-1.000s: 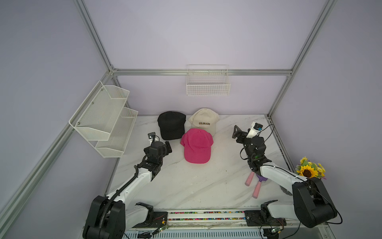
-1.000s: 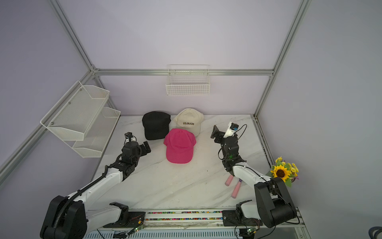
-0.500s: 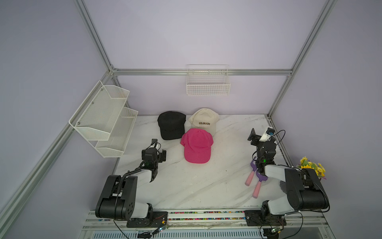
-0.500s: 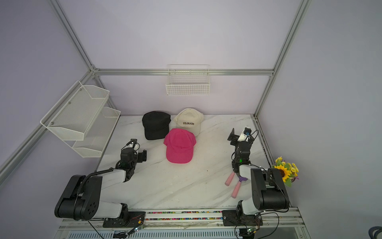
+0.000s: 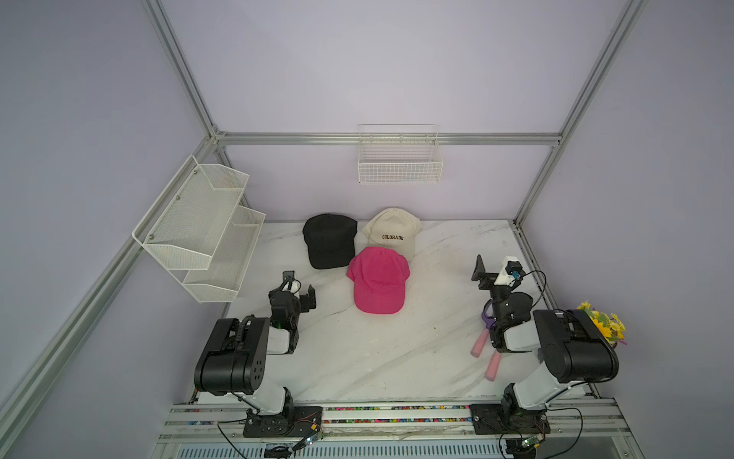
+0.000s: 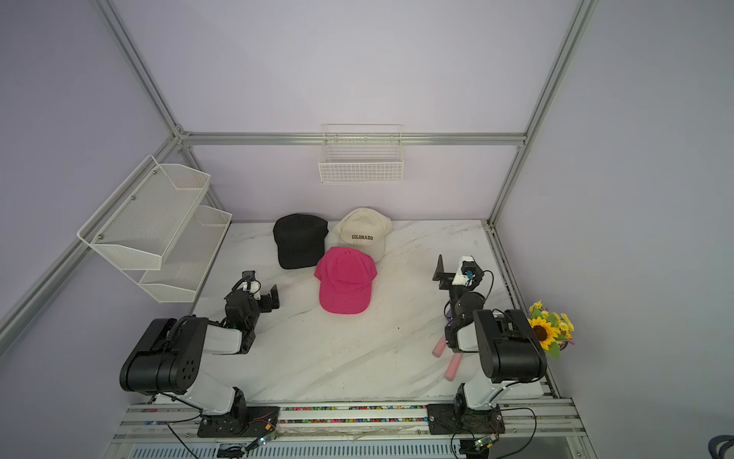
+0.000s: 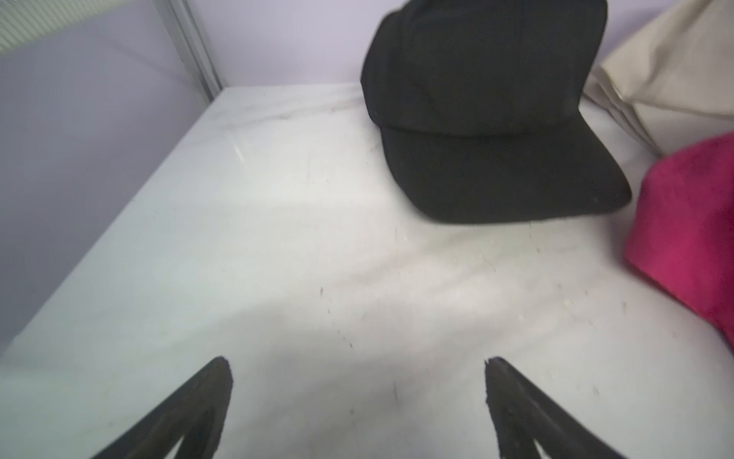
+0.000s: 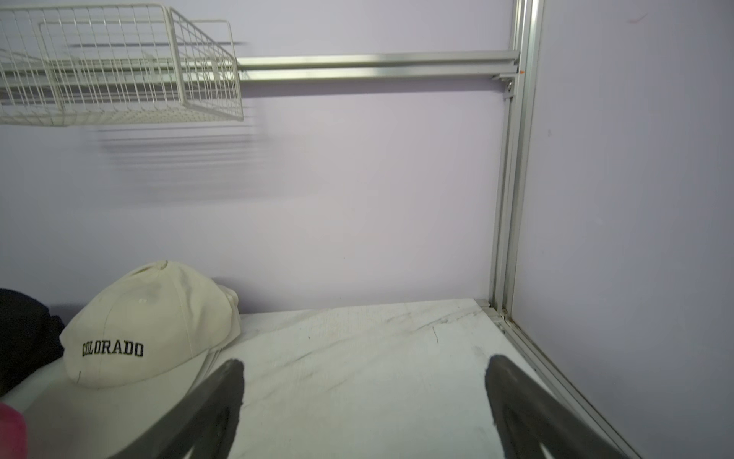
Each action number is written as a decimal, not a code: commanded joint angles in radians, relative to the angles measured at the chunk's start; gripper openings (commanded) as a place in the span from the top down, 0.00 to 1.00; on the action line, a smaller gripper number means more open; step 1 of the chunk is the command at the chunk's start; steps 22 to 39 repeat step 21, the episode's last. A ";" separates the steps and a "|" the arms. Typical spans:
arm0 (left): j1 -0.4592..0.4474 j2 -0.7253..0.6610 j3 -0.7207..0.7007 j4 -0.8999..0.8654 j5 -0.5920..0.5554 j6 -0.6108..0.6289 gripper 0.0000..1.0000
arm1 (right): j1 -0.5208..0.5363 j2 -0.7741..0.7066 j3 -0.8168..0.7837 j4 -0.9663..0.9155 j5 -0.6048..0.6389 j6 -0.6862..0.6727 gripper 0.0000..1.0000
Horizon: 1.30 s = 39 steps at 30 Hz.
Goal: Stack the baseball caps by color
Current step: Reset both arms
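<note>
Three baseball caps lie at the back middle of the marble table (image 5: 377, 357), seen in both top views: a black cap (image 5: 329, 240), a cream cap (image 5: 393, 230) lettered COLORADO, and a hot pink cap (image 5: 377, 280) in front of them. The cream cap (image 8: 151, 326) shows layered brim edges. My left gripper (image 5: 300, 286) is open and empty, left of the pink cap (image 7: 691, 238) and nearer than the black cap (image 7: 488, 111). My right gripper (image 5: 492, 274) is open and empty near the right edge, well apart from the caps. Both arms are folded back over their bases.
A white wire basket (image 5: 399, 159) hangs on the back wall. A two-tier mesh shelf (image 5: 198, 222) juts from the left wall. A pink-handled jump rope (image 5: 482, 345) lies by the right arm. Sunflowers (image 5: 603, 324) stand past the right edge.
Both arms have pulled back from their outstretched poses toward the front and folded over their bases. Both grippers stayed open. The caps have not moved.
</note>
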 commanded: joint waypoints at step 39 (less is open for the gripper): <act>0.002 -0.009 0.019 0.061 -0.066 -0.027 0.00 | -0.054 -0.010 0.040 0.106 -0.001 0.050 0.03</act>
